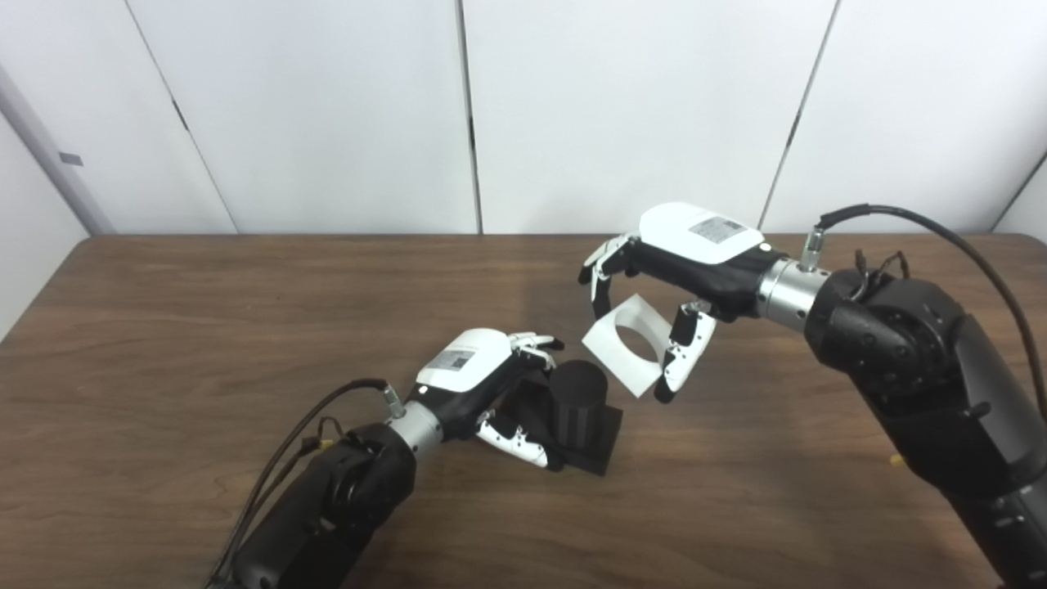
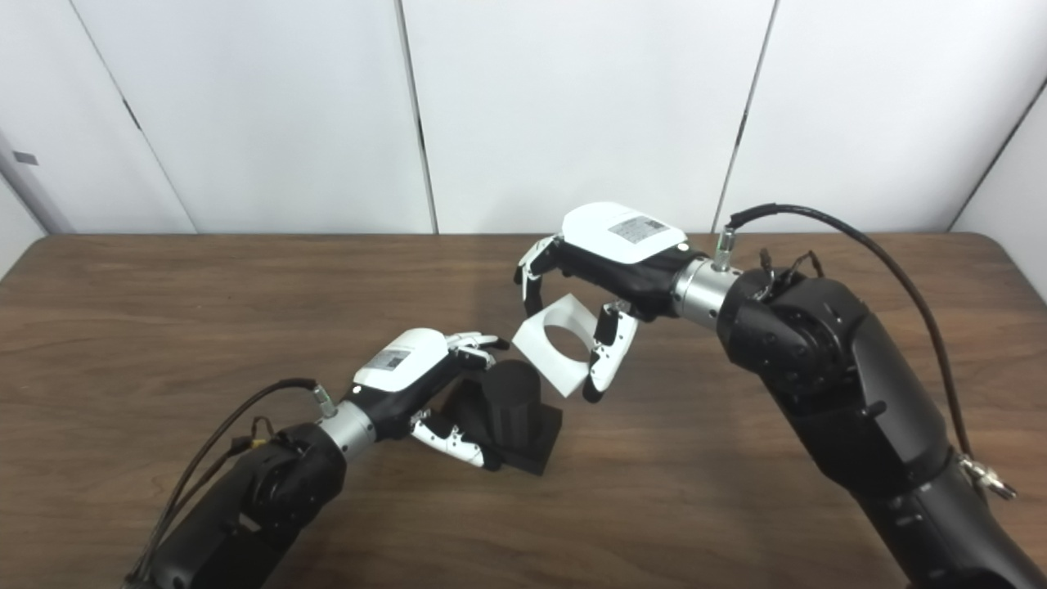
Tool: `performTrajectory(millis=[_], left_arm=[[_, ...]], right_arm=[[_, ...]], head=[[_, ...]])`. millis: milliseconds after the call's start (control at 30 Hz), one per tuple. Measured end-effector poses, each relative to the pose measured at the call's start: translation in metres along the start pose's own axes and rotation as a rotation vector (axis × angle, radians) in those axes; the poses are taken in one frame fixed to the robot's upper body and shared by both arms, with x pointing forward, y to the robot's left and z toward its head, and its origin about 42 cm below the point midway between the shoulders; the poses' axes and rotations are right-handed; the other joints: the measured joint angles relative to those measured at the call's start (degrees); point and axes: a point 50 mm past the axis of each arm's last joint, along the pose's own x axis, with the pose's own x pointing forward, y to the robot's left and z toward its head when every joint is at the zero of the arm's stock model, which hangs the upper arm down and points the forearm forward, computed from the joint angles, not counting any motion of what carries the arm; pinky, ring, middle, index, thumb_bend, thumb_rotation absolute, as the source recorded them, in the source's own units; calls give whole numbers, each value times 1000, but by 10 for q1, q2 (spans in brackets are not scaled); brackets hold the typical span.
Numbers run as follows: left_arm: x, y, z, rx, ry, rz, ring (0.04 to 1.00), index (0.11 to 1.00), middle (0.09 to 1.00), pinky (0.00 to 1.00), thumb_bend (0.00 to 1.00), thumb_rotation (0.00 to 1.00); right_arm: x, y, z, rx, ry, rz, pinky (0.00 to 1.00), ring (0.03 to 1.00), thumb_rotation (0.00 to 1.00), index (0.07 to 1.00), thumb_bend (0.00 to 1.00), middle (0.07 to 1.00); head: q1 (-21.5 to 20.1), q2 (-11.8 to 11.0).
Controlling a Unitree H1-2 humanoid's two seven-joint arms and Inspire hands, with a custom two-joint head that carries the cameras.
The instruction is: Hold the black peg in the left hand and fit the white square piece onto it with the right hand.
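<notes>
The black peg, a ribbed cylinder on a square black base, rests on the brown table near the middle. My left hand is shut on it from the left, thumb along the base's front, fingers behind the cylinder. The white square piece with a round hole hangs tilted in the air just up and to the right of the peg's top, apart from it. My right hand is shut on that piece, fingers at its upper left corner and thumb at its lower right edge.
White wall panels stand behind the table's far edge. Both forearms reach in from the bottom corners, with cables trailing from each wrist.
</notes>
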Motion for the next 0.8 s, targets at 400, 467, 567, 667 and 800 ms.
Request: performTrajectory(millis=[400,467,567,667,800], left_arm=[[1,0,0,2,1,3,912,489,898,852,523,67],[1,0,0,2,1,4,909,489,896,851,523,66],[1,0,0,2,1,5,910,489,897,859,523,66],[1,0,0,2,1,5,907,489,895,856,523,66],[1,0,0,2,1,5,907,489,897,861,523,66]], right_arm=[[2,1,4,2,-8,2,668,792,136,480,521,768],[2,1,4,1,-7,2,667,791,136,480,521,770],[3,1,5,-1,-6,3,676,793,135,480,521,767],[3,1,5,-1,-10,2,682,795,136,480,521,768],[3,2,6,2,-13,2,690,798,135,479,522,770]], head=[[1,-6],[1,-7],[0,-9],[0,-9],[-3,-8]])
